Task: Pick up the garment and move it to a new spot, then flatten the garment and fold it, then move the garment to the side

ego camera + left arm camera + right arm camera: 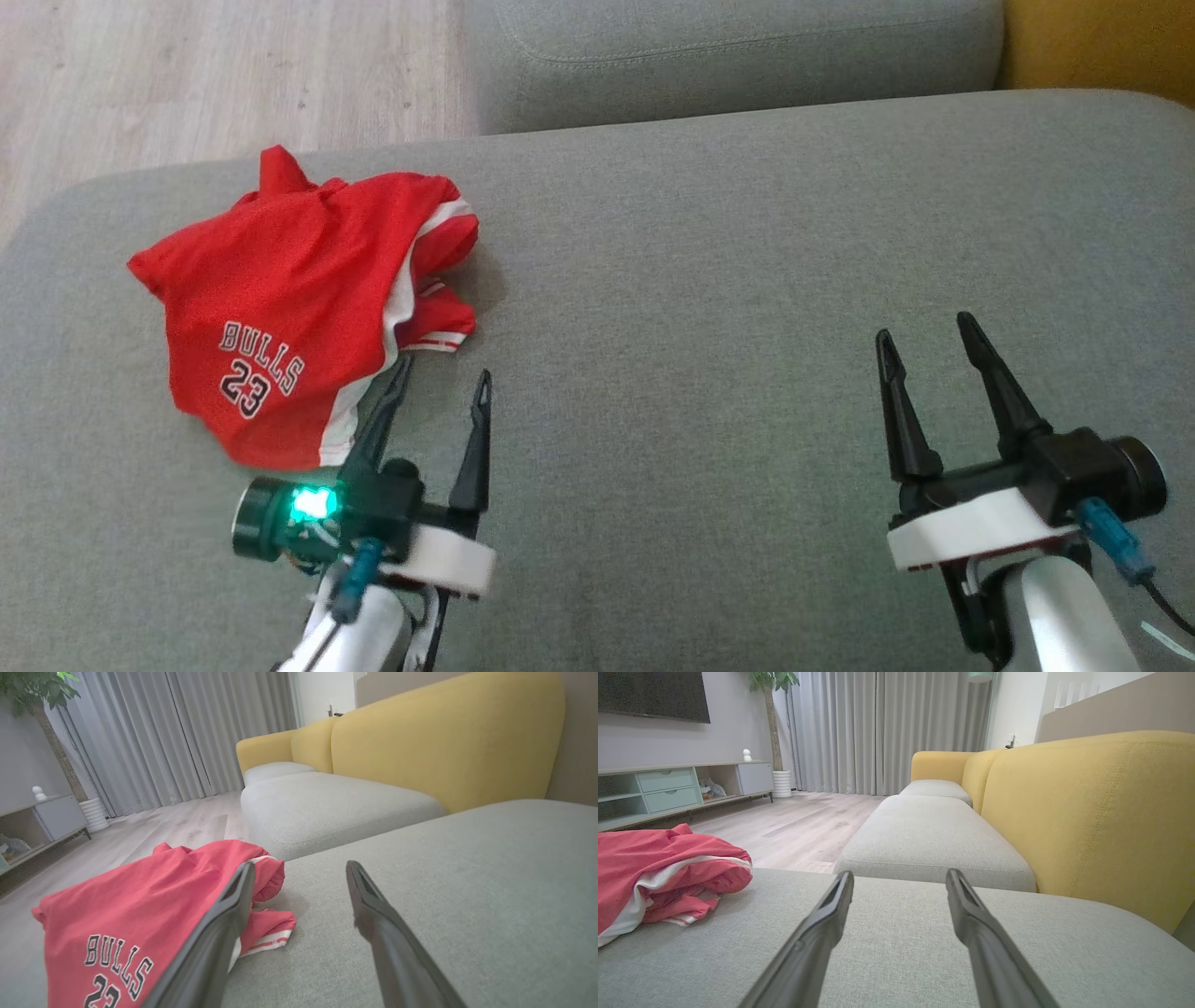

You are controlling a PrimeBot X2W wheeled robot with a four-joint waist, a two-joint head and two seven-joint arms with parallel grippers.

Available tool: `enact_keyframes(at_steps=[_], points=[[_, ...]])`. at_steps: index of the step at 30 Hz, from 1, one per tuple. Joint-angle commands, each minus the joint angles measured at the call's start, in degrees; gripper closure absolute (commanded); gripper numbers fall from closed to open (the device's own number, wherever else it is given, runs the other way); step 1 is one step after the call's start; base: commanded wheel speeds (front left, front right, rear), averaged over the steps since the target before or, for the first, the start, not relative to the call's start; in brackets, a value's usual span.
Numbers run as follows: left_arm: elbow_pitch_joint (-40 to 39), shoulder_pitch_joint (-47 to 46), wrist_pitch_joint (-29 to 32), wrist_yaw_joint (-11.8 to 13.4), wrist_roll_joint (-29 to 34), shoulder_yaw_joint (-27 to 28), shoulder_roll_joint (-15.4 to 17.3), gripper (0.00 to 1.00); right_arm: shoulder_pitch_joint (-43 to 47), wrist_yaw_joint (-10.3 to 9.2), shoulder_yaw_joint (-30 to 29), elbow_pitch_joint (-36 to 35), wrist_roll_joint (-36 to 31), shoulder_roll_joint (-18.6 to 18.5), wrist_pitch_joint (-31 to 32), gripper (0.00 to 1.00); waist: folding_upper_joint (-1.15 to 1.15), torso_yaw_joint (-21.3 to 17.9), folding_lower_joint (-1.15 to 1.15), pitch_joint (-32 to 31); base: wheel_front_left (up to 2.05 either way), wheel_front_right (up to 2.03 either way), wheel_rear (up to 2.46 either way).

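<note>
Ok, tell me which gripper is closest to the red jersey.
The left gripper: in the head view one of its fingers overlaps the edge of the red jersey. The right gripper stands well apart, over the bare grey cushion.

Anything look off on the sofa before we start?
Only the red jersey: it lies crumpled in a heap near the left end of the grey seat cushion, white-trimmed edges bunched and folded over. No spill or damage visible. The left gripper sits open at its near edge; the right gripper is open over bare cushion.
</note>
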State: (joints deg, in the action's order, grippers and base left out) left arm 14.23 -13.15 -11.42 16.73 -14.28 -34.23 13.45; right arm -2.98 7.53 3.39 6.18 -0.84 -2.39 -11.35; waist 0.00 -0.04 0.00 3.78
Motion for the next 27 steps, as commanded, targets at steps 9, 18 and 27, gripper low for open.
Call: enact_keyframes(at_steps=[9, 18, 27], points=[[-5.26, 1.10, -2.09, -2.43, -4.73, 10.76, -3.83, 0.00, -1.32, -0.04, 0.07, -0.02, 8.35, -0.46, -2.14, 0.00, 0.00, 0.43, 0.00, 0.05, 0.00, 0.00, 0.00], [-0.61, 4.41, -3.58, -9.51, -1.52, 16.59, -8.35, 0.00, -0.83, -0.04, 0.74, 6.76, 11.60, -0.49, -3.64, 0.00, 0.00, 0.34, 0.00, -0.01, 0.00, 0.00, 0.00], [0.84, 4.54, -3.58, -12.48, 0.70, 20.03, -10.08, 0.00, -1.47, -0.04, 0.44, 6.53, 13.06, -0.49, -3.64, 0.00, 0.00, 0.53, 0.00, -0.11, 0.00, 0.00, 0.00]])
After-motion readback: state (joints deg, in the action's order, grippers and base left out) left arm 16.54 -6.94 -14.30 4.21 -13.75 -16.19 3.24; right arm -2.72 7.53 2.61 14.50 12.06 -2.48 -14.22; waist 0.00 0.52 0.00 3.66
